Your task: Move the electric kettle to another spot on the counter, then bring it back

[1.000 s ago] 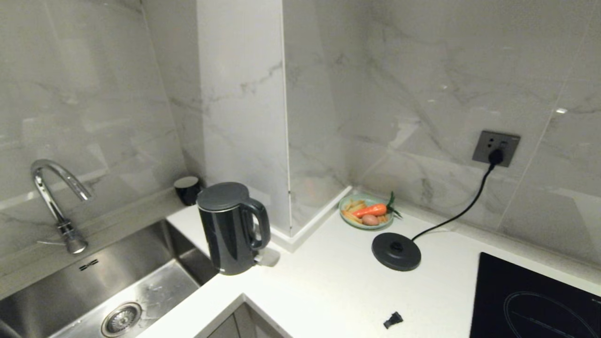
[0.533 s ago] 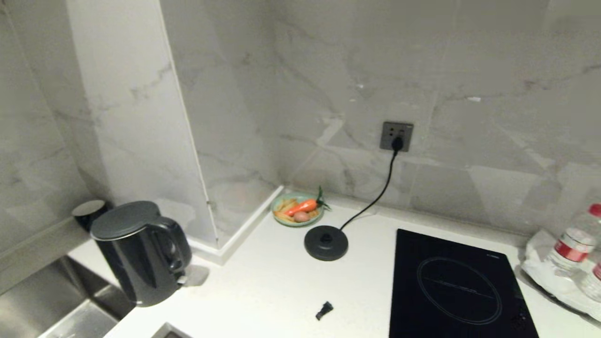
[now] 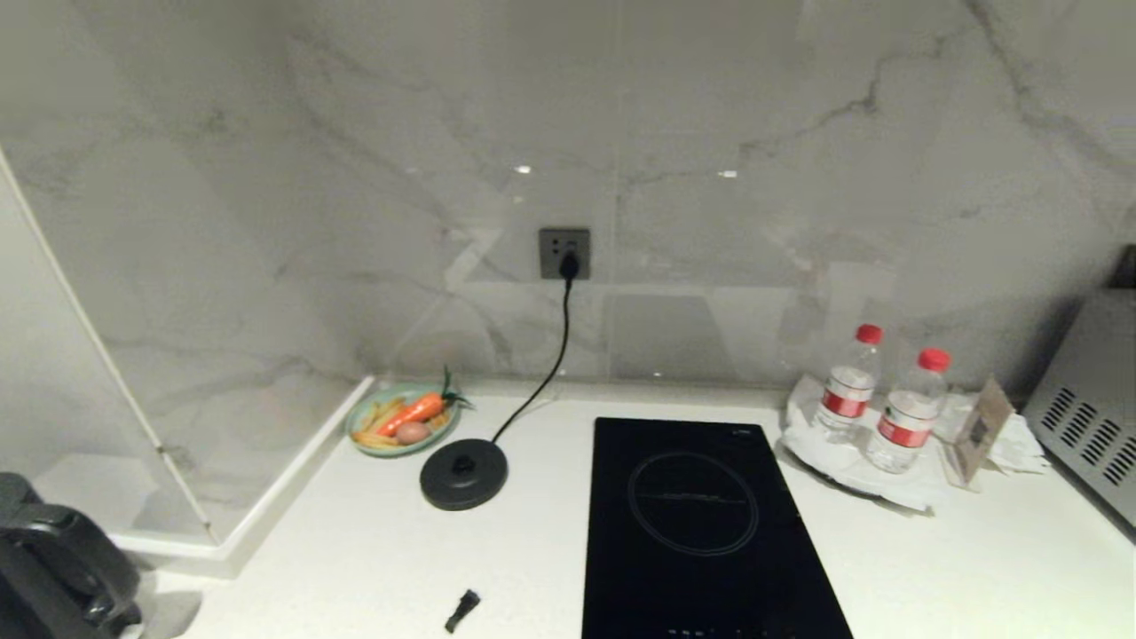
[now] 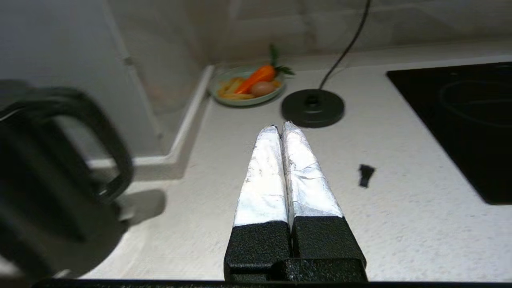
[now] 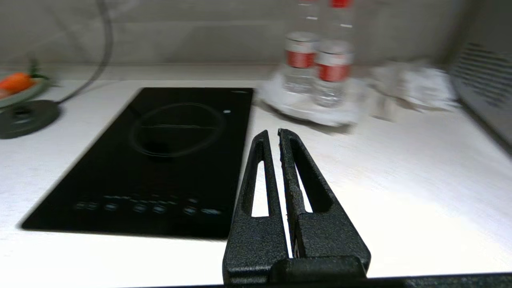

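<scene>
**Two closed grippers, and the kettle sits off your left one**

Two things settle your next move: where the electric kettle (image 3: 53, 568) stands and which arm is closer. Start with the counter (image 3: 355, 568), the white speckled worktop running across the whole head view. On it the black induction hob (image 3: 701, 524) fills the middle, and the kettle stands upright at the far left edge of that view, cut off by the frame, its loop handle turned toward the open counter. The round base disc (image 3: 463, 474) lies well apart from it, beside the vegetable plate (image 3: 404, 419).

Your left gripper (image 4: 279, 129) is pressed shut and empty, pointing at the base disc, with the kettle close by off to one side. Your right gripper (image 5: 272, 135) is also closed, holding nothing, over by the hob and the water bottles (image 5: 316, 64). The left arm is plainly nearer.
</scene>
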You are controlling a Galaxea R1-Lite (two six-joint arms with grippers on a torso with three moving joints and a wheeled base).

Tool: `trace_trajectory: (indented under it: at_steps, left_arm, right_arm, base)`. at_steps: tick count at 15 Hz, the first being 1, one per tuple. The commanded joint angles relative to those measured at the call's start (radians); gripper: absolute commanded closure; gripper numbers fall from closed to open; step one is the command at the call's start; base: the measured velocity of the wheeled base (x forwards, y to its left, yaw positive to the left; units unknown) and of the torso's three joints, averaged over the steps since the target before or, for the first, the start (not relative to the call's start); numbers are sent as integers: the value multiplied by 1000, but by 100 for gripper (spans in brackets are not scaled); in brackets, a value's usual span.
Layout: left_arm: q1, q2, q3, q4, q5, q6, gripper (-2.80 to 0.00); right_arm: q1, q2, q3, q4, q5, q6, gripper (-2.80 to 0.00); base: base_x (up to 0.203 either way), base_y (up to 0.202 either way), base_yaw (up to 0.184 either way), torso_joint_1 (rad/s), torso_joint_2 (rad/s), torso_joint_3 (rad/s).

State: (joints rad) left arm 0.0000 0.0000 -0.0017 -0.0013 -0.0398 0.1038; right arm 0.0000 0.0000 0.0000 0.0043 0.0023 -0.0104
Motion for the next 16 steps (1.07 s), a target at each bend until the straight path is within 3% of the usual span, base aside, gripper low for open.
trace_trajectory:
  at_steps: [1, 4, 16]
  left_arm:
    - [1, 2, 0, 0, 0, 0, 0]
    - [1, 2, 0, 0, 0, 0, 0]
    - [0, 2, 0, -2, 1, -3, 0]
  right_arm:
    - [0, 0, 0, 0, 1, 0, 0]
    - [0, 0, 0, 0, 1, 0, 0]
    - [0, 0, 0, 0, 1, 0, 0]
  base:
    - [4, 5, -174, 0, 5, 2]
    - [-5, 10, -132, 3, -1, 2]
    - [0, 0, 0, 0, 0, 0]
